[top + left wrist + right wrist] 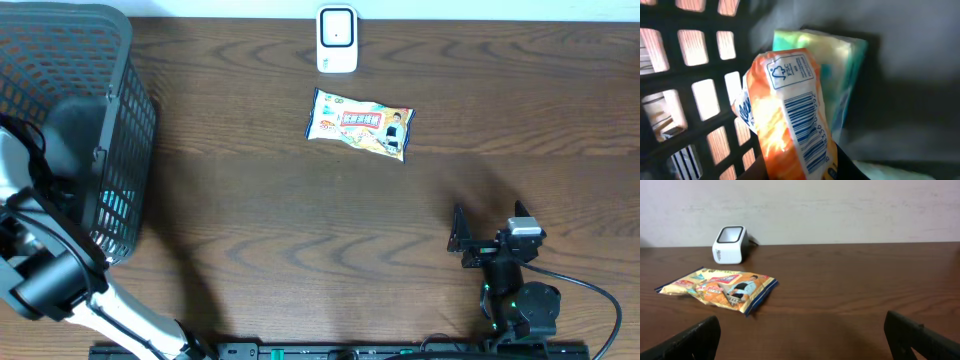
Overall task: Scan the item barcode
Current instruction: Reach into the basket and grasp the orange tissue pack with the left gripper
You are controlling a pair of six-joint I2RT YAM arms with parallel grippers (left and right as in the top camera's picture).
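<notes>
Orange packet: down inside the basket, right up against the left hand. Its barcode faces the wrist camera, stripes running from roughly 8 to 2 o'clock.
Left hand: dark finger bits show on either side of the packet's low end, at 6 o'clock in the wrist view. Honestly can't tell if it's truly pinching or just framing it.
Grip tip: I'd grab the plain end and keep the pads off the stripes. The wrapper looks soft, so go easy or it crinkles and the code warps.
Green-white pack: tucked behind the orange one at about 1 o'clock, looks like it's touching. Lift straight up so it doesn't get dragged along.
Basket: sits at 10 o'clock on the bench with tall mesh walls. Clear the rim before swinging across.
Scanner: white box at 12 o'clock on the far edge, dark window tipped upward. Show it the stripes flat and square on.
Snack bag: lies flat just at 5 o'clock of the scanner, not touching it. Pass above it.
Right hand: at 5 o'clock on the bench, fingers spread wide, nothing in it, well out of the way.
</notes>
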